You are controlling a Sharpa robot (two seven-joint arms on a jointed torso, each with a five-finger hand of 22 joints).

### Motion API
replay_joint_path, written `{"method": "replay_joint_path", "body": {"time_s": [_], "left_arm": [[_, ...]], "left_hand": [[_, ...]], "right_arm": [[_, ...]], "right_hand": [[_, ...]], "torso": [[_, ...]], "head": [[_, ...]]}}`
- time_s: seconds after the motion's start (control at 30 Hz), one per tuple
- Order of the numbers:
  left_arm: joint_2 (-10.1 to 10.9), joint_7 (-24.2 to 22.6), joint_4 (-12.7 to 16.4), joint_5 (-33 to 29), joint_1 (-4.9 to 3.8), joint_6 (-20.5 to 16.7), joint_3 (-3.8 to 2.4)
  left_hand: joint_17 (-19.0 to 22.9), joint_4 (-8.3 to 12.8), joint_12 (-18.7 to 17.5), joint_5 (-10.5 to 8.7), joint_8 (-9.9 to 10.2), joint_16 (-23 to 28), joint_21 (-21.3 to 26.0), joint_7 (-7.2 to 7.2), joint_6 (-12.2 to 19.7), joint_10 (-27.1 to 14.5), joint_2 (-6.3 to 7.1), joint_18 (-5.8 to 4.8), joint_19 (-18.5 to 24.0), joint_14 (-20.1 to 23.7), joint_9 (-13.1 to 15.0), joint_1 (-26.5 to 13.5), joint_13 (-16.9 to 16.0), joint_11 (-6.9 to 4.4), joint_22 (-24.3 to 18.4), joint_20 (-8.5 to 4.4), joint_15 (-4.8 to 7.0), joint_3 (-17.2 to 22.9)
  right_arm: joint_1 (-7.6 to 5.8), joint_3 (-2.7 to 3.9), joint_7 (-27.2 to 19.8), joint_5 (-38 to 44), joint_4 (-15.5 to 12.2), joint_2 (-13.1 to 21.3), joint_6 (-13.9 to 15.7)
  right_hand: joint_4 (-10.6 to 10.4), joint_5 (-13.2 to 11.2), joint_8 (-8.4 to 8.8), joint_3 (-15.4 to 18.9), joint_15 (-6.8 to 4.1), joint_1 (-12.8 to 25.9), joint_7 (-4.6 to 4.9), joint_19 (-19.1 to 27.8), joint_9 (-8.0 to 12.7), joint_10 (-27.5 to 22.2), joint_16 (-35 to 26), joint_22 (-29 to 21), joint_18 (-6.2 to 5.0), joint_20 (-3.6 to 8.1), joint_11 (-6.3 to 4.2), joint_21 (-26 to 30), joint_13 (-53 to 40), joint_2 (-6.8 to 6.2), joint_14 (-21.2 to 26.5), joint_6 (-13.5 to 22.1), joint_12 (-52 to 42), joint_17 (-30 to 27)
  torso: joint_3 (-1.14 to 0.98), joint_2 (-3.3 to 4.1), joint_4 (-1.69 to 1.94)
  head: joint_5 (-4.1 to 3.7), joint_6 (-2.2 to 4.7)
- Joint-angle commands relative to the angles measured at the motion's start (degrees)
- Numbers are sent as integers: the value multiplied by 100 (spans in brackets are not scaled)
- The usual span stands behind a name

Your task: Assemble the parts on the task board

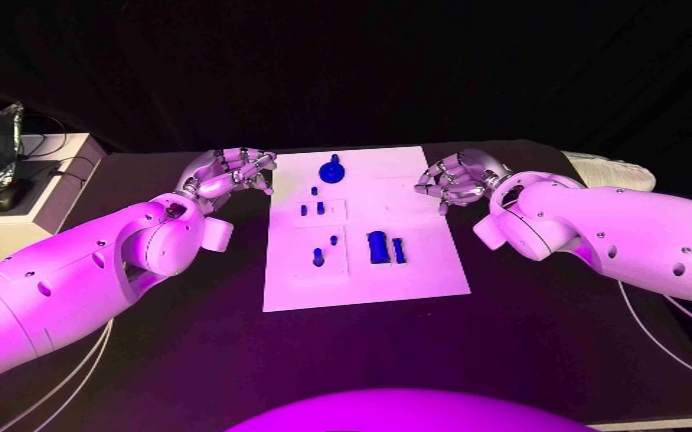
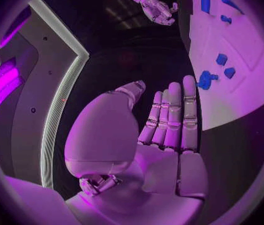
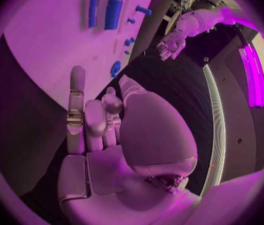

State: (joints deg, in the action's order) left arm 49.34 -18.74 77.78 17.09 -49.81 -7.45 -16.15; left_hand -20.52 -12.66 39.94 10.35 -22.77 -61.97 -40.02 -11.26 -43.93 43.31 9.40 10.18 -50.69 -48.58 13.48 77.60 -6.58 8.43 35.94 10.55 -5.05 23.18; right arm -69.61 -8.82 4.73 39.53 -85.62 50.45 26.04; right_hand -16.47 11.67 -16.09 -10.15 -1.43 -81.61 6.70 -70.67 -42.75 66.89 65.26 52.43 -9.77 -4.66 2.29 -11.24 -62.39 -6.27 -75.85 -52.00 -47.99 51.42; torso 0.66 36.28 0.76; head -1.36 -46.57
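The white task board (image 1: pixel 361 232) lies in the middle of the black table. On it are a round blue part with a knob (image 1: pixel 332 169) at the far end, several small blue parts (image 1: pixel 313 209) around the middle, and a wide blue block (image 1: pixel 378 247) beside a narrow one (image 1: pixel 400 249). My left hand (image 1: pixel 231 174) hovers off the board's far left corner; its fingers (image 2: pixel 169 115) are slightly bent and together, holding nothing, close to the round part (image 2: pixel 204 80). My right hand (image 1: pixel 459 180) sits at the board's far right edge. One of its fingers (image 3: pixel 76 100) is straight, the others curl in, and it holds nothing.
A pale box (image 1: pixel 51 187) with cables stands at the table's far left, and a white object (image 1: pixel 613 167) lies at the far right behind my right arm. Bare black table surrounds the board on all sides but the far one.
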Motion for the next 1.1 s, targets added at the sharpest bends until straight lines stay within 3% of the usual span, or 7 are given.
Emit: {"method": "replay_joint_path", "body": {"time_s": [0.03, 0.57, 0.6, 0.67, 0.87, 0.9, 1.1], "left_arm": [[-54, -288, -17, -353, 6, -459, -4], [-443, -759, -449, -559, 8, -1223, -11], [-407, -476, -418, -461, 8, -988, -5], [-408, -484, -396, -478, -6, -1023, 16], [-416, -572, -170, -651, -150, -1395, 241], [-419, -609, -72, -725, -212, -1554, 337], [-438, -818, 470, -1139, -558, -2443, 875]], "left_hand": [[300, -105, -305, -3, -50, 693, 539, -49, -49, 150, 19, -3, 319, 373, -47, 121, 155, 55, -306, 112, -107, -13], [1314, -177, -3230, -5, 734, 4488, 3293, 197, -267, 1013, -55, -60, 740, 578, -477, 392, 299, 344, -2315, 600, -570, -15], [2052, 1266, -3994, -1035, 2277, 6197, 4002, 1126, 4393, -4331, -940, -1018, 5069, 4858, -1348, -2080, 658, -843, -3594, -1055, 505, -2318], [2052, 1266, -3994, -1035, 2277, 6197, 4002, 1126, 4393, -4331, -940, -1018, 5069, 4858, -1348, -2313, 658, -843, -3594, -1055, 505, -2318], [2052, 1266, -3994, -1035, 2277, 6197, 4002, 1126, 4393, -4331, -940, -1018, 5069, 4858, -1348, -3432, 658, -843, -3594, -1055, 505, -2318], [2052, 1266, -3994, -1035, 2277, 6197, 4002, 1126, 4393, -4331, -940, -1018, 5069, 4858, -1348, -3705, 658, -843, -3594, -1055, 505, -2318], [2052, 1266, -3994, -1035, 2277, 6197, 4002, 1126, 4393, -4331, -940, -1018, 5069, 4858, -1348, -7760, 658, -843, -3594, -1055, 505, -2318]], "right_arm": [[26, 4, -1458, -1077, 303, -186, 478], [239, 135, -2947, -2343, 1712, -1037, 213], [213, 132, -2456, -1999, 1651, -1001, 310], [225, 145, -2473, -2033, 1614, -993, 336], [356, 279, -2651, -2381, 1243, -917, 603], [412, 336, -2727, -2530, 1084, -885, 717], [702, 632, -3121, -3303, 260, -717, 1309]], "right_hand": [[-8, 25, 206, -270, 153, -66, 163, 360, 193, -655, -1304, -403, -41, -171, 139, 472, 940, -70, 731, 175, 1183, -1279], [451, -201, 856, -2012, 818, 266, 534, 2039, 1379, -735, -4715, -2876, -81, -925, 653, 763, 5028, -520, 1785, 12, 3652, -2929], [1647, -1167, 1609, 1015, 143, 2593, -670, 7067, 4275, -2534, -6526, -5243, 977, 466, -229, 1124, 6239, 627, 3551, 5200, 4799, -5142], [1647, -1167, 1609, 1015, 143, 2903, -670, 7067, 4275, -6689, -6526, -5243, 977, 466, -229, 1124, 6239, 627, 7585, 5200, 4799, -5142], [1647, -1167, 1609, 1015, 143, 3987, -670, 7067, 4275, -6689, -6526, -5243, 977, 466, -229, 1124, 6239, 627, 7585, 5200, 4799, -5142], [1647, -1167, 1609, 1015, 143, 8161, -670, 7067, 4275, -6689, -6526, -5243, 977, 466, -229, 1124, 6239, 627, 7585, 5200, 4799, -5142], [1647, -1167, 1609, 1015, 143, 8161, -670, 7067, 4275, -6689, -6526, -5243, 977, 466, -229, 1124, 6239, 627, 7585, 5200, 4799, -5142]], "torso": [[24, -71, -34], [-24, -239, -50], [-7, -211, -52], [-9, -220, -52], [-25, -303, -59], [-32, -339, -62], [-58, -470, -73]], "head": [[18, 185], [109, 604], [88, 556], [90, 575], [103, 760], [109, 840], [129, 1131]]}}
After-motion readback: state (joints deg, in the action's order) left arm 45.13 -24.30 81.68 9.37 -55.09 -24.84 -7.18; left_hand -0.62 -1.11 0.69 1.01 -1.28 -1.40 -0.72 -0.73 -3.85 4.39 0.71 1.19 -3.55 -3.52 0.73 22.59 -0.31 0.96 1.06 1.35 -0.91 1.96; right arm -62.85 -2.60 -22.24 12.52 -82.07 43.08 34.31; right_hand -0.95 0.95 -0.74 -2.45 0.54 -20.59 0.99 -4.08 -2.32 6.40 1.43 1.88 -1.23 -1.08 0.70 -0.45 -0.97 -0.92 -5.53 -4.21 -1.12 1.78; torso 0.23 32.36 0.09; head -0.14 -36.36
